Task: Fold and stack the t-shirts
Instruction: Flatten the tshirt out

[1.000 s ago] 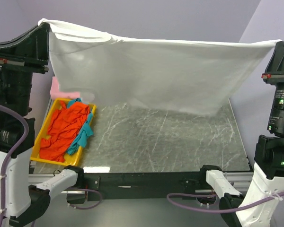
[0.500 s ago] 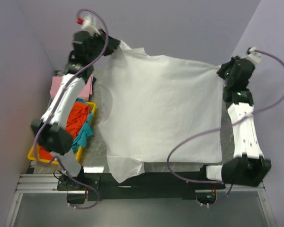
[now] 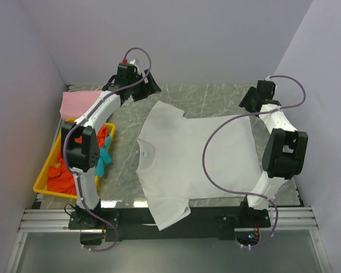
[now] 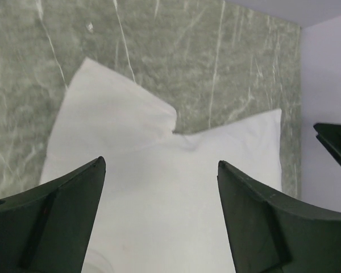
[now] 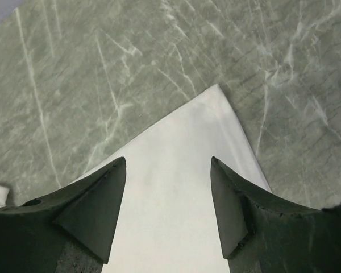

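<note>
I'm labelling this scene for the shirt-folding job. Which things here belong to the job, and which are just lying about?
Part of the job:
- white t-shirt, spread flat on the table
- pink shirt, at the far left corner
- orange-red shirt, in the tray
- teal shirt, at the tray's edge

Just lying about:
- yellow tray
- marble table

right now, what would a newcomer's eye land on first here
The white t-shirt spread flat across the middle of the marble table, one sleeve drooping over the near edge, takes the eye first. Next, the yellow tray at the left edge holds an orange-red shirt and a teal shirt, a pink shirt behind it. The left end effector and right end effector sit open above the white shirt's far edge.
</note>
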Controlling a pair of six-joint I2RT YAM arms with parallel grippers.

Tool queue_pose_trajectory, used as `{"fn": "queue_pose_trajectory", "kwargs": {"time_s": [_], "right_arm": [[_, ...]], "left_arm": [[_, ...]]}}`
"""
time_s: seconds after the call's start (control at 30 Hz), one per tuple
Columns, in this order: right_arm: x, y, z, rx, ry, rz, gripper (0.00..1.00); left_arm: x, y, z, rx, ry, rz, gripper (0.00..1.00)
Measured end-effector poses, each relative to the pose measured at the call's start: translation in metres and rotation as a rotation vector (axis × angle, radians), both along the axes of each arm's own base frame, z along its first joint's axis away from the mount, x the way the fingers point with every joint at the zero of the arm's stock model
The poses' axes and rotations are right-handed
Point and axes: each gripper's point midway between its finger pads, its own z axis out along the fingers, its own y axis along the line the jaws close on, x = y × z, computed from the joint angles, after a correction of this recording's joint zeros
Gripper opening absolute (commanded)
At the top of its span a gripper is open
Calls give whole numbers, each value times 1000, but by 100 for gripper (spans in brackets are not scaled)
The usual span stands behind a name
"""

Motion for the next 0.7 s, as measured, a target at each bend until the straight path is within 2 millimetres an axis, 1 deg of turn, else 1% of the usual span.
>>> {"fn": "queue_pose_trajectory", "kwargs": {"time_s": [0.1,0.17,0.2,0.27,0.33,0.37,0.43,0.5,0.53,0.6,0.67,0.7], "right_arm": [[-5,4,7,16,2,11,68],[-13,8,11,32,16,20,67],[-17,10,13,39,24,24,66],[-27,16,16,61,40,34,66],[-38,23,15,89,61,49,65],[-45,27,11,105,76,59,65],[-59,35,-2,141,121,77,65],[-75,43,-21,178,180,90,65],[-86,47,-33,198,224,93,65],[-104,53,-51,231,292,96,65],[-116,58,-62,258,343,96,65],[-119,59,-66,264,357,97,65]], "left_arm": [[-27,-3,8,-14,19,-13,85],[-49,-5,6,-32,54,-22,85],[-58,-6,3,-38,71,-24,85],[-74,-8,-10,-52,122,-30,85],[-88,-13,-27,-52,177,-44,86],[-92,-14,-37,-45,207,-48,86],[-100,-21,-56,-31,258,-64,86],[-105,-28,-73,-21,301,-87,87],[-107,-31,-82,-15,322,-94,87],[-112,-36,-104,-2,376,-114,87],[-116,-37,-121,7,415,-126,87],[-118,-37,-130,13,433,-133,87]]}}
